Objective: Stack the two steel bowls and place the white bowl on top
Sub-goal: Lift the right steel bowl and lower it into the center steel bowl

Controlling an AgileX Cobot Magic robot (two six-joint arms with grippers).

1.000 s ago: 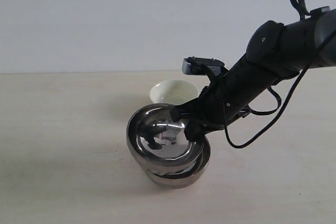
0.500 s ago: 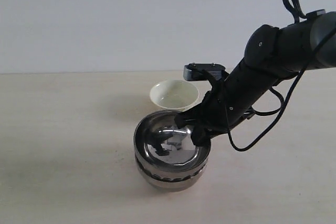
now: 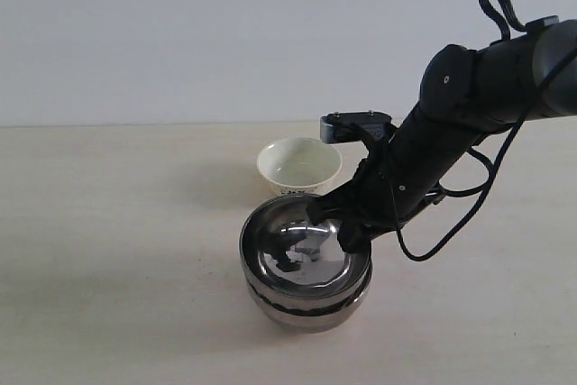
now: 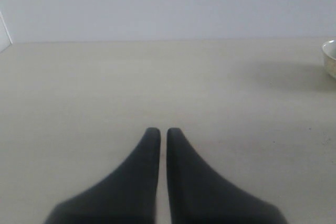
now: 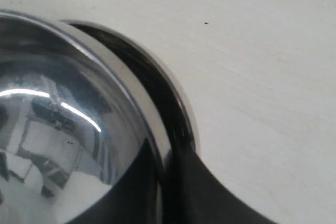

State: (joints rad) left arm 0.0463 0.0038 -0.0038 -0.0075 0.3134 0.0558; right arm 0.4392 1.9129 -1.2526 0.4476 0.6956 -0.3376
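The upper steel bowl [image 3: 302,254] sits nested in the lower steel bowl [image 3: 306,308] near the table's middle. My right gripper [image 3: 347,232] is shut on the upper bowl's right rim, one finger inside and one outside. The right wrist view shows that rim [image 5: 136,93] pinched at the right gripper [image 5: 165,161], with the lower bowl's rim [image 5: 178,114] just outside it. The white bowl [image 3: 299,162] stands upright just behind the stack, apart from it. My left gripper [image 4: 163,132] is shut on nothing above bare table, with the white bowl's edge [image 4: 331,59] far off to one side.
The beige table [image 3: 108,223] spreads wide to the left and front of the stack. A pale wall rises behind it. The right arm [image 3: 469,96] and its cable reach in from the upper right.
The right gripper carried the upper steel bowl to the right and down. It was tilted and offset to the left of the lower bowl; now it sits more nearly centred inside it, still tilted.
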